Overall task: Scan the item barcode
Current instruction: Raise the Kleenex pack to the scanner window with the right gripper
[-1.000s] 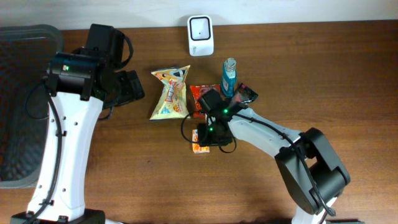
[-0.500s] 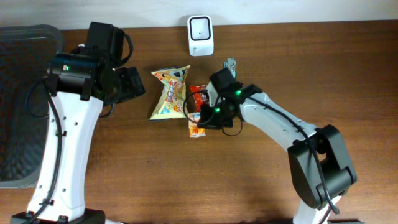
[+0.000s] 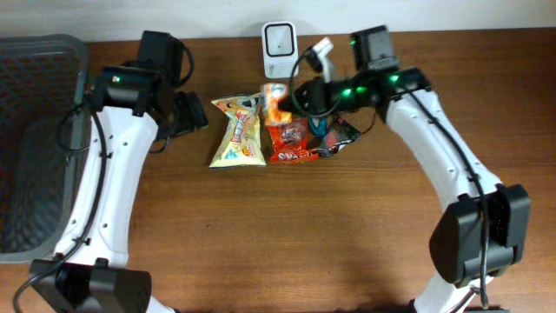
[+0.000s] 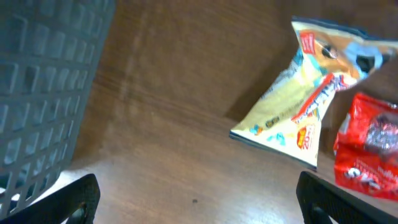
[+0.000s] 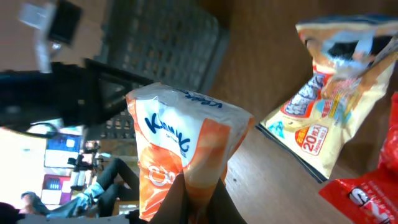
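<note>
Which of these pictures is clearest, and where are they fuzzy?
Overhead is clearest: table evenly lit, only the packet slightly smeared. Left wrist is soft all over, the yellow bag streaked. Right wrist shows the packet sharp, the yellow bag behind blurred, the far room washed out.

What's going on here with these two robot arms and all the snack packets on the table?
The right gripper is shut on a small orange-and-white soft packet, holding it up just beside the white box-shaped scanner at the far edge of the wooden table. The left gripper is open and empty, hovering between the grey mesh basket and a yellow snack bag. That bag and a red foil packet lie on the table.
</note>
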You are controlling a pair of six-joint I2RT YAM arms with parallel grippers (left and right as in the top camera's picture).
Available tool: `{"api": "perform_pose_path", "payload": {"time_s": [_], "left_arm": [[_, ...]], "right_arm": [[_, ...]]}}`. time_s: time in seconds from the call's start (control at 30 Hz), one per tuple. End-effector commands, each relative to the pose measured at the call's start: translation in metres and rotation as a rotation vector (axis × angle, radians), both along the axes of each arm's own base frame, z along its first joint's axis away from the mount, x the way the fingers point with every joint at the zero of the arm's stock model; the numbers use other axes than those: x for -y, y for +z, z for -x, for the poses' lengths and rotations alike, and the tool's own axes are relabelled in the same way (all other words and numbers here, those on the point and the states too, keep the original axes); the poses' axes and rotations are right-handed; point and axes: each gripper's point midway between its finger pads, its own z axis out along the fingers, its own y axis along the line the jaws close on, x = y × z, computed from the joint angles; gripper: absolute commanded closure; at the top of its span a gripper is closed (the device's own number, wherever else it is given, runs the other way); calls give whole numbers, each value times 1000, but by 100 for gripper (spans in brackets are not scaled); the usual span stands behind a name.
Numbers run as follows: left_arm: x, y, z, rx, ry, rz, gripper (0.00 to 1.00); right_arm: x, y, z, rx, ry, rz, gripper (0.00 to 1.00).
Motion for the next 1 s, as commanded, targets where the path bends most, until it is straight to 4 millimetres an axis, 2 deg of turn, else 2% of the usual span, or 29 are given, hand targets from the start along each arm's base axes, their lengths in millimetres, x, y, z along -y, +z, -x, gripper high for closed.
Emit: {"api": "perform_pose_path", "payload": {"time_s": [0.0,0.07,0.2,0.33,0.4,0.53,0.83,0.97], "left_arm": [[-17,-3,-6,11,63,51,1],[-25,-3,-6,11,85,63,1],[-27,-3,-7,13,90,63,1],[-27,-3,-7,13,90,63,1],[-27,-3,-7,13,90,63,1],[-27,-3,-7,13,90,63,1],[-27,-3,-7,13,90,63,1],[-27,-3,-7,13,90,63,1]], "right_arm": [[-5,56,27,67,168,-214,96],[-5,83,40,150,294,-345,96],[-7,103,32,186,311,-366,96],[-9,137,23,267,306,-377,96],[-11,139,13,210,235,-371,96],[-12,138,9,213,213,-369,96],[-12,138,9,215,212,-369,96],[-12,138,8,285,220,-370,96]]}}
